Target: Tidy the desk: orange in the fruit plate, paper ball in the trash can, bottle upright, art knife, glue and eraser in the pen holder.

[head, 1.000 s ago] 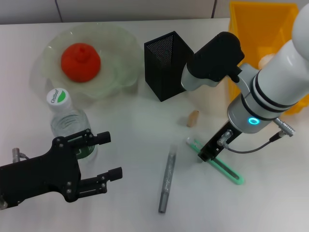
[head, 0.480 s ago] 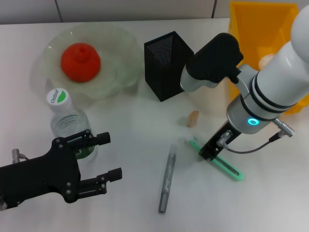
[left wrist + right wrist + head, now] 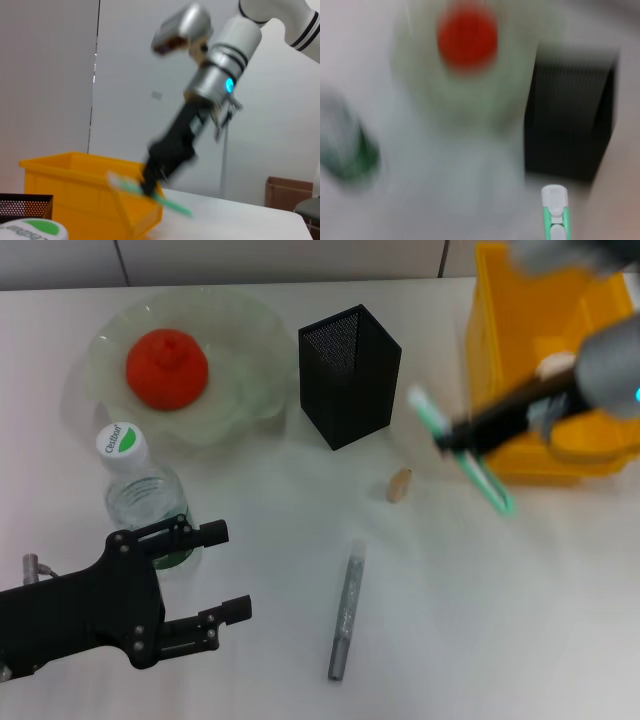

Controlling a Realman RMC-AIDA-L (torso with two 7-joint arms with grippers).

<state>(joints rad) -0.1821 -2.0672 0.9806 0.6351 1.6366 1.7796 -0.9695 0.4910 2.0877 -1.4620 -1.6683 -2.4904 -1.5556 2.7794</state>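
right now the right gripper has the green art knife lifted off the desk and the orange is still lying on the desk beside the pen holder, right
Not quite. The right gripper does hold the green art knife off the desk, but the orange already sits in the fruit plate, apart from the pen holder, as the head view shows.

We see the green art knife point(image 3: 462, 452) held up in the air. The orange point(image 3: 167, 368) sits in the fruit plate point(image 3: 245, 390). The bottle point(image 3: 140, 490) stands up. The eraser point(image 3: 399, 484) and glue point(image 3: 346, 617) lie flat near the black pen holder point(image 3: 350, 376).
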